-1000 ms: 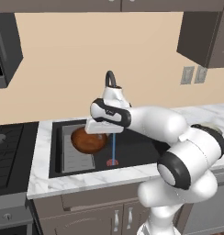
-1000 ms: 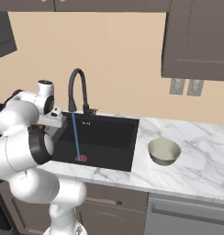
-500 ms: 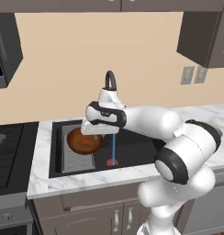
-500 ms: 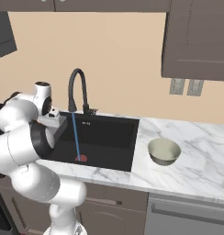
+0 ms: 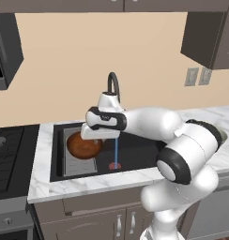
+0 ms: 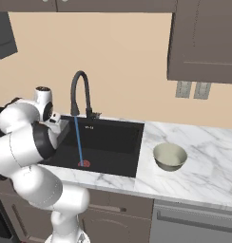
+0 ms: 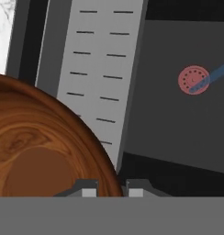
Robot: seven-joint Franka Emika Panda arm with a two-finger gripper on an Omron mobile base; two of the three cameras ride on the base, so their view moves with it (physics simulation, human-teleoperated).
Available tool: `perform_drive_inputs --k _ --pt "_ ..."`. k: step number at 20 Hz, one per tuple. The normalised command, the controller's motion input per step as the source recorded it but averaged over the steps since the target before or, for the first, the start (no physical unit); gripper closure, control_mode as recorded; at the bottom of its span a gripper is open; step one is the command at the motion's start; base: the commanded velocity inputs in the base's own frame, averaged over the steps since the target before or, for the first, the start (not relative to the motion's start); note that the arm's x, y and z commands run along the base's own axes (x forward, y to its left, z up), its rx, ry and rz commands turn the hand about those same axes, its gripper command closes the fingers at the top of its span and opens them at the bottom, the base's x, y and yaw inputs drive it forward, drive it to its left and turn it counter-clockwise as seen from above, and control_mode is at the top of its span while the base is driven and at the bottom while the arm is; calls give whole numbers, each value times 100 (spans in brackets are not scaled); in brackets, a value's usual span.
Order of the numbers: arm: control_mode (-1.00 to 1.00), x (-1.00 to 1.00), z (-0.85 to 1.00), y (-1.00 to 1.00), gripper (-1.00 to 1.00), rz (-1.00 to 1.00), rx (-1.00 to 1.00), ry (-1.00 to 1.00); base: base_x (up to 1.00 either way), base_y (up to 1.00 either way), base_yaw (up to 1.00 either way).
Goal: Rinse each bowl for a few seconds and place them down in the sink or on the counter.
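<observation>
My gripper (image 5: 91, 137) is shut on the rim of the reddish-brown wooden bowl (image 5: 83, 146) and holds it above the left part of the black sink (image 5: 140, 147), over the grey ribbed tray (image 5: 81, 165). In the hand view the bowl (image 7: 45, 151) fills the lower left, with its rim between the fingertips of the gripper (image 7: 112, 193). Water (image 5: 116, 152) runs from the black faucet (image 5: 112, 83) onto the red drain (image 5: 114, 166), just right of the bowl. The pale cream bowl (image 6: 169, 156) stands upright on the counter (image 6: 203, 175), right of the sink (image 6: 113, 137).
A black stovetop (image 5: 8, 154) lies left of the sink beyond a strip of marble counter (image 5: 43, 164). Wall outlets (image 6: 191, 89) sit above the counter on the right. Dark cabinets (image 6: 203, 42) hang overhead.
The arm has carried the wooden bowl a little to the left and slightly down, away from the water stream. The grip is unchanged and the water keeps running.
</observation>
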Motion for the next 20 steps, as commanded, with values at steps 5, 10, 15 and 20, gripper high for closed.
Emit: perform_drive_inputs --k 5,10,15,20 --pt "-100 0 -11 0 100 -1 0 0 0 0 0" --pt "-100 0 -15 -1 100 0 0 0 0 0 0" --pt "-100 0 -20 0 100 0 0 0 0 0 0" --pt "-100 0 -21 0 100 0 0 0 0 0 0"
